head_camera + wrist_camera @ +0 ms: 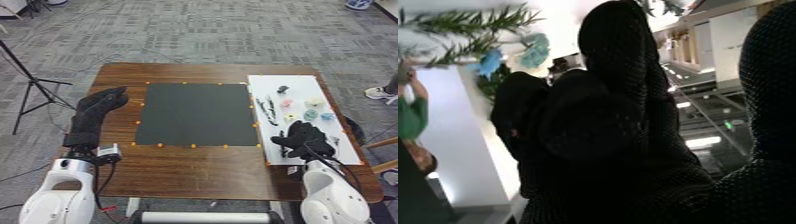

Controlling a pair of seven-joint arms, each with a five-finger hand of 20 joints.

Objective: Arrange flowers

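Note:
My right hand (305,136) is over the near part of the white mat (300,82), fingers nearly closed and no flower visible in them. Beyond it on the mat are a teal flower (310,114), a blue flower (328,116), a cream flower (314,102), a pink flower (286,103) and a yellow flower (290,117). Dark sprigs (271,111) lie along the mat's left side. In the right wrist view, my right hand (616,55) has the teal flower (534,51), blue flower (488,63) and green sprigs (469,22) beyond its fingers. My left hand (99,104) is open beside the table's left edge.
A dark square mat (195,115) with orange marks round it covers the middle of the brown table (204,170). A black tripod (34,80) stands on the floor at the left. Chair parts (384,166) are close to the table's right side.

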